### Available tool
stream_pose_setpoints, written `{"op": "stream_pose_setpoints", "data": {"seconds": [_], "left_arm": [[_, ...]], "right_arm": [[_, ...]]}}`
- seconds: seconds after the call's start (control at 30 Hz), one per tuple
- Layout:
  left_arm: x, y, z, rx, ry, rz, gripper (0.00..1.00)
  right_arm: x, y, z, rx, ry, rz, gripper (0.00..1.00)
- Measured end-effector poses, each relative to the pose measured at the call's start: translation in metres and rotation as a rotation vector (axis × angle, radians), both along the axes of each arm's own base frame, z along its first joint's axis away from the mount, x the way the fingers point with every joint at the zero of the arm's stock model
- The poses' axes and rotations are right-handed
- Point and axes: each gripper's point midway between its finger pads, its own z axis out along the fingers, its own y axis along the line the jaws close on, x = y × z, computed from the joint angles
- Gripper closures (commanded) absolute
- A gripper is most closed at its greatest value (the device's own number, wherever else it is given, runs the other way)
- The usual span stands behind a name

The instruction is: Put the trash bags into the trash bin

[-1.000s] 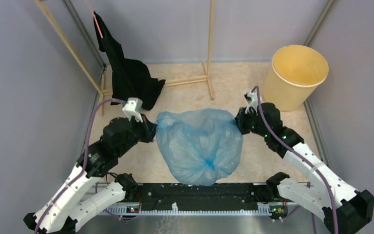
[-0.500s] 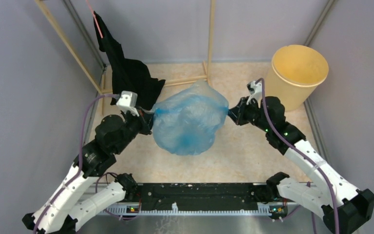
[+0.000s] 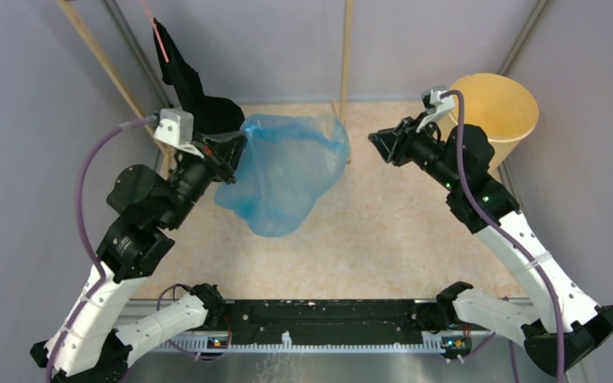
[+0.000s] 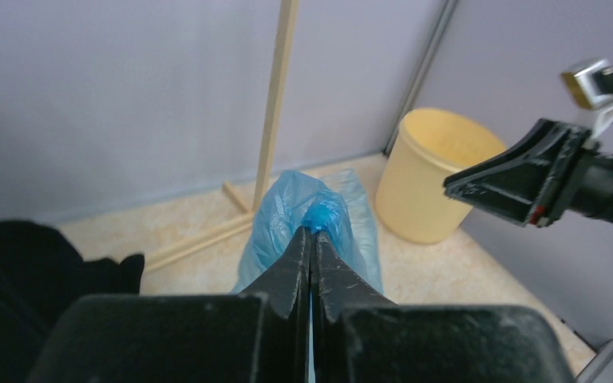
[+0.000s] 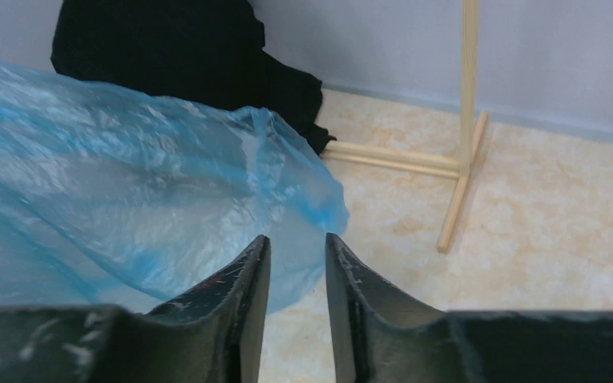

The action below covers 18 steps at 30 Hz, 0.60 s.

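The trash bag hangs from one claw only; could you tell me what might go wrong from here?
The trash bag dangles from the shut left claw alone, so it may slip. The wooden post stands right beside it, towards the trash bin; the film could snag there.

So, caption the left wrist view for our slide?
Left gripper pinching the blue bag, yellow bin and right gripper beyond.

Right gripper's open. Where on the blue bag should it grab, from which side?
The free upper corner of the trash bag, nearest the right gripper, coming level from the trash bin side. The left gripper pinches the opposite edge, so the film hangs slack, and that corner bunches into a pinchable fold.
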Motion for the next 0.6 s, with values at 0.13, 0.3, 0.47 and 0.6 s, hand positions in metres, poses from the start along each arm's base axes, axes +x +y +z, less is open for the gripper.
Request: {"op": "stream_pose_setpoints", "data": {"seconds": [0.13, 0.3, 0.47, 0.6], "left_arm": [[-0.016, -0.004, 0.029, -0.044, -0.108, -0.074, 1.00], [-0.040, -0.022, 0.014, -0.017, -0.158, -0.235, 1.00], [-0.049, -0.050, -0.038, 0.040, -0.084, -0.396, 1.00], [-0.052, -0.075, -0.095, 0.075, 0.053, -0.523, 1.00]], "right_arm": [[0.002, 0.005, 0.011, 0.030, -0.024, 0.017, 0.41], [-0.001, 0.011, -0.012, 0.051, 0.020, 0.043, 0.27], [-0.006, 0.016, -0.074, 0.038, 0.173, 0.064, 0.21], [-0.012, 0.018, -0.118, 0.041, 0.308, 0.059, 0.21]]}}
